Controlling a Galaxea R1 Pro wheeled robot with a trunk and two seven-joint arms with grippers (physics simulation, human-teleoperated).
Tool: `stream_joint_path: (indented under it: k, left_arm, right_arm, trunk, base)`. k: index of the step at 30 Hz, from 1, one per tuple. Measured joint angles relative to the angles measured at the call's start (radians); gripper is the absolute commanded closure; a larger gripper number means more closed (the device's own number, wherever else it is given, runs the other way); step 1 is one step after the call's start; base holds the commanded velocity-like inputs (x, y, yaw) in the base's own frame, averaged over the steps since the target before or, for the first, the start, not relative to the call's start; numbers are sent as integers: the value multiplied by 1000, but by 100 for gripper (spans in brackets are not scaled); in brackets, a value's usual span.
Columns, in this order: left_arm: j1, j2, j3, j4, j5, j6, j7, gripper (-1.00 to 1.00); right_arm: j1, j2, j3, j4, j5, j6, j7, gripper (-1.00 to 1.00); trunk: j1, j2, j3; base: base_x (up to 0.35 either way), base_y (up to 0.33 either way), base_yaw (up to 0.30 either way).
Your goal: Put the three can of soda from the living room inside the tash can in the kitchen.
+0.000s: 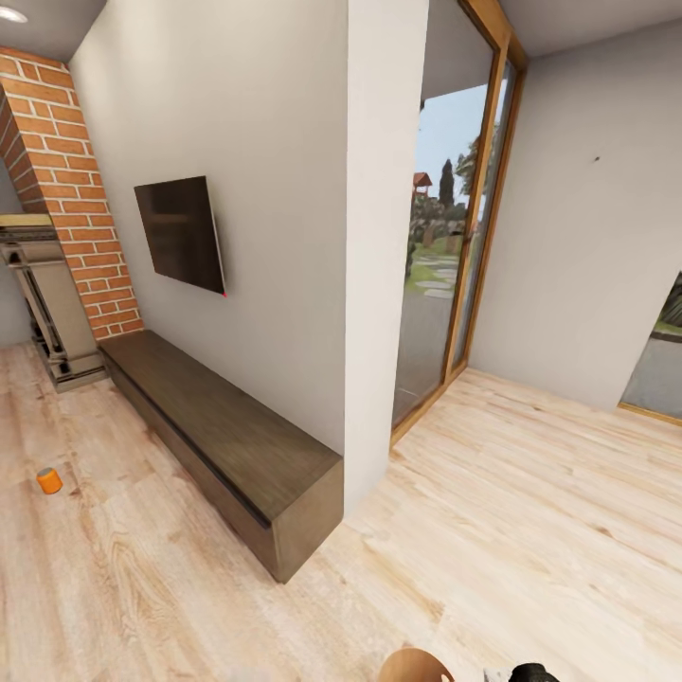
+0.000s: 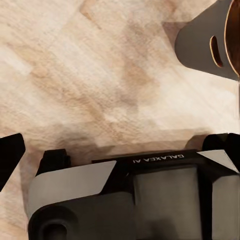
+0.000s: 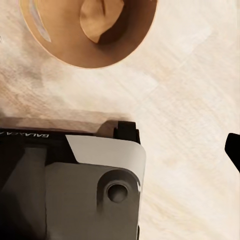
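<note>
One bright orange can of soda point(image 1: 49, 480) stands upright on the wood floor at the far left, in front of the brick chimney and far from both arms. The tash can sits right below me. Its orange-brown rim point(image 1: 415, 666) peeks in at the head view's bottom edge, its orange-brown inside point(image 3: 90, 30) shows in the right wrist view, and its pale grey wall with a handle slot point(image 2: 200, 45) shows in the left wrist view. A black fingertip point(image 2: 10, 155) of my left gripper and another point(image 3: 234, 150) of my right gripper sit at the frame edges, spread wide, holding nothing.
A long dark wood TV bench point(image 1: 223, 436) runs along the wall under the wall TV point(image 1: 180, 232). The brick chimney point(image 1: 66, 189) and fireplace point(image 1: 43, 303) stand at left. A wall end point(image 1: 384, 246) and wood-framed glass doors point(image 1: 464, 227) lie ahead. My own base point(image 2: 140, 200) lies under both wrists.
</note>
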Motion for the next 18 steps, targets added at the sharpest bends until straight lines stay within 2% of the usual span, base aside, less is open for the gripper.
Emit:
stream_joint_path:
  k: [4,8,10,13,14,15,17,18]
  left_arm:
    - [0,1,0,-31,-1,1,0,-100]
    - [2,2,1,-59,-1,3,0,-100]
    - [3,3,0,-90,-2,4,0,-100]
    - [3,4,0,-112,-3,6,0,-100]
    - [4,4,0,-116,-4,8,0,-100]
    - [4,5,-1,-116,-5,9,0,-100]
    - [4,5,0,-119,-4,10,-2,-100]
    - [4,5,0,-119,-4,10,-2,-100]
  right_arm:
    - [-15,9,5,4,-1,-17,0,-100]
    - [-113,25,36,91,0,-23,-32,-100]
    - [-206,27,52,177,1,-27,-61,-100]
    - [-336,15,58,291,2,-31,-77,-100]
    - [-385,2,59,367,4,-74,-80,-100]
    - [-399,-1,59,390,2,-92,-80,-100]
    - [-489,-20,60,517,5,-159,-82,-100]
    - [-503,-22,60,530,4,-165,-82,-100]
  trunk:
    - [0,0,0]
    - [0,0,0]
    - [0,0,0]
    - [0,0,0]
    - [0,0,0]
    - [0,0,0]
    - [0,0,0]
    - [0,0,0]
  base:
    - [0,0,0]
    - [0,0,0]
    - [0,0,0]
    - [0,0,0]
    - [0,0,0]
    - [0,0,0]
    - [0,0,0]
    - [0,0,0]
